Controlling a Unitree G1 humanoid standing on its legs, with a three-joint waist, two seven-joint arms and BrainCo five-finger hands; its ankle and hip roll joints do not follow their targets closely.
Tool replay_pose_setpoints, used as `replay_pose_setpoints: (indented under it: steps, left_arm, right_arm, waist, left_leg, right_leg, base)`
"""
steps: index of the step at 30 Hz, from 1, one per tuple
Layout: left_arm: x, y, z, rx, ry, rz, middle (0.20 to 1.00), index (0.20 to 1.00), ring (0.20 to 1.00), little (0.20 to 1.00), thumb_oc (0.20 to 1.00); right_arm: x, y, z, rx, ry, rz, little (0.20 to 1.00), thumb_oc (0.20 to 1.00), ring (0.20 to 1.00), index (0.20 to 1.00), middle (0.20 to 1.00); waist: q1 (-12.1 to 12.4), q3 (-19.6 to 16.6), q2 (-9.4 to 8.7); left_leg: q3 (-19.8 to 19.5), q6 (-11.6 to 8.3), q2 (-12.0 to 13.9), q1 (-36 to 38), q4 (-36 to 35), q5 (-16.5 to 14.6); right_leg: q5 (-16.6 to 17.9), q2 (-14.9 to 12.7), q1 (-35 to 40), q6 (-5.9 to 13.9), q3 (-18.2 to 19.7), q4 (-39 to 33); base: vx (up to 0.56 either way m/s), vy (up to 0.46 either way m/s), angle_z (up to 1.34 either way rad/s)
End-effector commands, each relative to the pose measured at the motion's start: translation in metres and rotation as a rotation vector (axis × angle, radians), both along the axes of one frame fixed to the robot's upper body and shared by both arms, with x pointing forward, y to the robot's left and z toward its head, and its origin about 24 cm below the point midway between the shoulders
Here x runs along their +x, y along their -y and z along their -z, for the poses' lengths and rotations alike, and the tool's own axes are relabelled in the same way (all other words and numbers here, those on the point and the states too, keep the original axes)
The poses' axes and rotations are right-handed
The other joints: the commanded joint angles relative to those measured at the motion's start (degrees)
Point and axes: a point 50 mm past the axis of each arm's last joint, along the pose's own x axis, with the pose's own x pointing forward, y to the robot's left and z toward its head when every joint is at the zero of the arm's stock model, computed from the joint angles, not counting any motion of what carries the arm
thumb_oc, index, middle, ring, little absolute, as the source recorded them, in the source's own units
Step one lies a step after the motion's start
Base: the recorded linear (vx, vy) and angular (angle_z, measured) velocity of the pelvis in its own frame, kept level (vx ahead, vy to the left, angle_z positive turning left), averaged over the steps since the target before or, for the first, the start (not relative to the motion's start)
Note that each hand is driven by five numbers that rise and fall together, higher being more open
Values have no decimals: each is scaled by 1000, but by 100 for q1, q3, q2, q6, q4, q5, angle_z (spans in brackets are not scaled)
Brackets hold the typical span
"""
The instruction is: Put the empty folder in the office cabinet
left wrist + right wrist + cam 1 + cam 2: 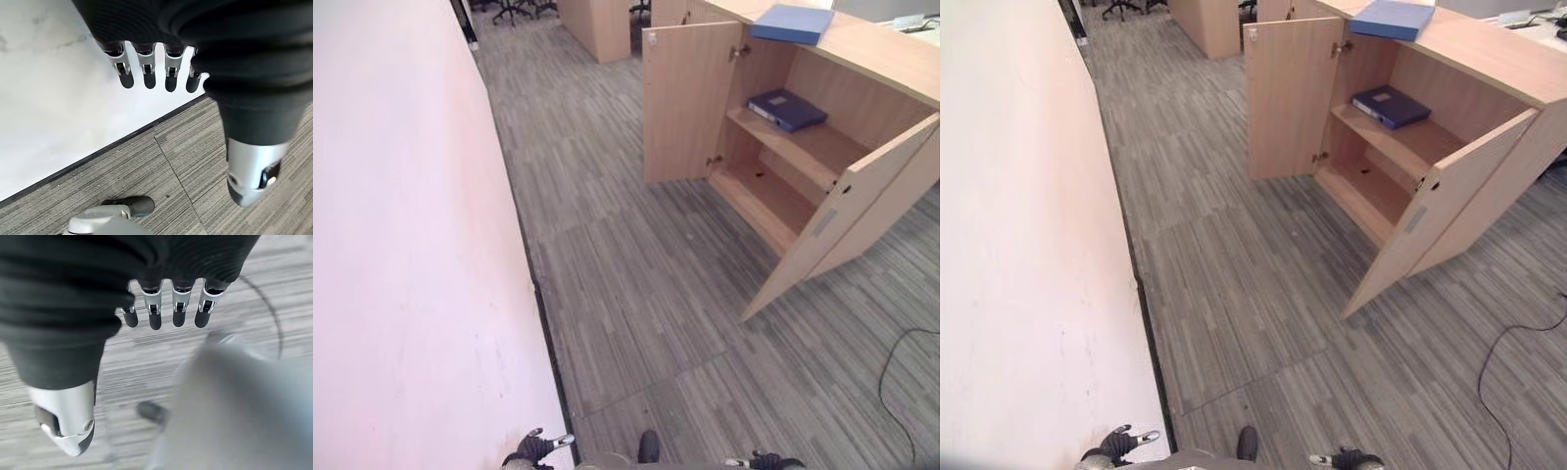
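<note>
A: Where's the folder? 
B: A light blue folder (792, 23) lies flat on the worktop (886, 54) above the office cabinet (803, 147), one corner jutting over the front edge. I take it for the empty one. A darker blue binder (786, 109) already lies on the upper shelf (808, 149), and both doors hang wide open.

A: And the hands?
B: Both low at the robot's sides, well apart from the cabinet. The left hand (146, 73) has its fingers straight and spread, holding nothing; the right hand (166, 313) is the same, relaxed and empty.

A: So how to do it well?
B: Walk in between the open doors, squarely, without clipping the right door (847, 211). Then take the folder by its overhanging corner.

A: Do the views differ?
B: The head views give cabinet and folder; the wrist views show how the fingers stand, over carpet (146, 176) and the white wall (49, 122).
</note>
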Motion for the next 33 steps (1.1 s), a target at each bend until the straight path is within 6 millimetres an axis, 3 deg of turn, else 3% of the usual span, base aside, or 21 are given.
replay_pose_setpoints:
  steps: [1,4,5,8,12,16,17,18,20,22,24,26,27,28,29,31,33]
  left_arm:
    - [-9,-40,-10,114,-26,-34,1000,1000,1000,1000,1000]
    - [-9,-36,-8,103,-44,-5,1000,1000,1000,1000,1000]
    - [-12,-33,-6,94,-63,18,1000,1000,1000,1000,1000]
    - [-15,-31,-5,86,-80,35,1000,1000,1000,1000,1000]
    - [-20,-24,-2,75,-101,61,1000,1000,1000,1000,1000]
    - [-25,-19,1,62,-115,48,1000,1000,1000,1000,1000]
    - [-25,-17,1,59,-117,53,1000,1000,1000,1000,1000]
    - [-25,-17,1,59,-117,53,1000,1000,1000,1000,1000]
    - [-21,-16,1,58,-104,48,1000,1000,1000,1000,1000]
    - [-14,-13,0,57,-83,47,1000,1000,1000,1000,1000]
    - [-13,-13,0,56,-81,50,1000,1000,1000,1000,1000]
    - [-11,-13,0,56,-72,43,1000,1000,1000,1000,1000]
    - [-9,-13,-1,56,-64,36,1000,1000,1000,1000,1000]
    - [-4,-15,-2,63,-43,22,1000,1000,1000,1000,1000]
    - [-3,-16,-3,66,-39,15,1000,1000,1000,1000,1000]
    - [-4,-15,-2,65,-41,9,1000,1000,1000,1000,1000]
    - [-8,-14,-1,59,-52,2,1000,1000,1000,1000,1000]
  right_arm:
    - [9,4,-3,-16,39,-9,1000,1000,1000,1000,1000]
    - [9,4,-3,-18,42,5,1000,1000,1000,1000,1000]
    - [3,5,-2,-22,29,12,1000,1000,1000,1000,1000]
    - [-7,8,-1,-27,6,30,1000,1000,1000,1000,1000]
    - [-26,10,3,-26,-46,55,1000,1000,1000,1000,1000]
    - [-37,9,4,-30,-89,57,1000,1000,1000,1000,1000]
    - [-40,9,5,-30,-99,55,1000,1000,1000,1000,1000]
    - [-40,9,5,-30,-99,55,1000,1000,1000,1000,1000]
    - [-41,9,5,-31,-103,59,1000,1000,1000,1000,1000]
    - [-40,10,5,-35,-101,68,1000,1000,1000,1000,1000]
    - [-40,11,5,-36,-101,72,1000,1000,1000,1000,1000]
    - [-40,11,4,-40,-102,74,1000,1000,1000,1000,1000]
    - [-38,12,4,-43,-99,73,1000,1000,1000,1000,1000]
    - [-34,15,3,-51,-88,69,1000,1000,1000,1000,1000]
    - [-33,17,2,-59,-89,69,1000,1000,1000,1000,1000]
    - [-35,21,1,-75,-99,74,1000,1000,1000,1000,1000]
    - [-37,26,1,-84,-104,82,1000,1000,1000,1000,1000]
  waist:
    - [-482,568,-179]
    - [-723,847,-252]
    - [-847,836,-387]
    - [-994,829,-467]
    - [-1078,653,-546]
    - [-1080,532,-530]
    - [-1064,501,-500]
    - [-1064,502,-500]
    - [-1065,470,-481]
    - [-1069,434,-433]
    - [-1076,410,-453]
    - [-1047,431,-413]
    - [-999,512,-466]
    - [-874,686,-610]
    - [-813,731,-682]
    - [-710,776,-769]
    - [-625,757,-726]
  left_leg:
    - [-573,-671,-102,490,-193,-298]
    - [-914,-630,-313,1067,-193,-449]
    - [-1144,-587,-533,1277,-193,-523]
    - [-1424,-527,-685,1526,-193,-639]
    - [-1636,-512,-667,1827,-193,-950]
    - [-1628,-664,-318,1973,-193,-1162]
    - [-1592,-760,-104,2035,-193,-1238]
    - [-1591,-760,-104,2036,-193,-1238]
    - [-1572,-924,175,2082,-193,-1279]
    - [-1506,-1120,533,2074,-193,-1166]
    - [-1475,-1189,602,2048,-174,-1061]
    - [-1226,-1357,824,1783,502,-819]
    - [-1067,-1355,796,1493,1045,-684]
    - [-749,-1135,661,951,1966,-496]
    - [-535,-988,623,663,2279,-486]
    - [-169,-805,529,195,2371,-630]
    - [-28,-852,367,-77,1919,-705]
  right_leg:
    - [1276,1205,-938,-390,135,-500]
    - [1234,2032,-1237,-394,0,-788]
    - [1354,2388,-1490,-334,-118,-1050]
    - [1515,2572,-1620,-276,-211,-1128]
    - [1719,2471,-1397,-462,-10,-1139]
    - [1685,2425,-1225,-538,101,-1105]
    - [1550,2431,-1146,-594,93,-1046]
    - [1549,2432,-1145,-594,94,-1046]
    - [1345,2424,-1108,-664,77,-872]
    - [1075,2417,-1102,-752,41,-645]
    - [986,2376,-1104,-777,32,-580]
    - [806,2355,-910,-829,62,-519]
    - [745,2279,-778,-837,108,-498]
    - [700,2161,-594,-896,214,-497]
    - [664,2099,-518,-932,280,-500]
    - [586,1956,-364,-960,327,-522]
    - [487,1908,-199,-950,333,-588]
  base:
    - [331,173,40]
    - [313,151,74]
    - [305,119,81]
    - [218,24,92]
    - [243,-99,51]
    - [215,-150,13]
    - [210,-158,22]
    - [201,-162,6]
    - [150,-147,-4]
    - [169,-163,20]
    - [105,-110,15]
    - [147,-86,14]
    - [109,-109,16]
    - [54,-112,9]
    - [73,-110,-18]
    - [137,-28,-62]
    - [201,39,-23]
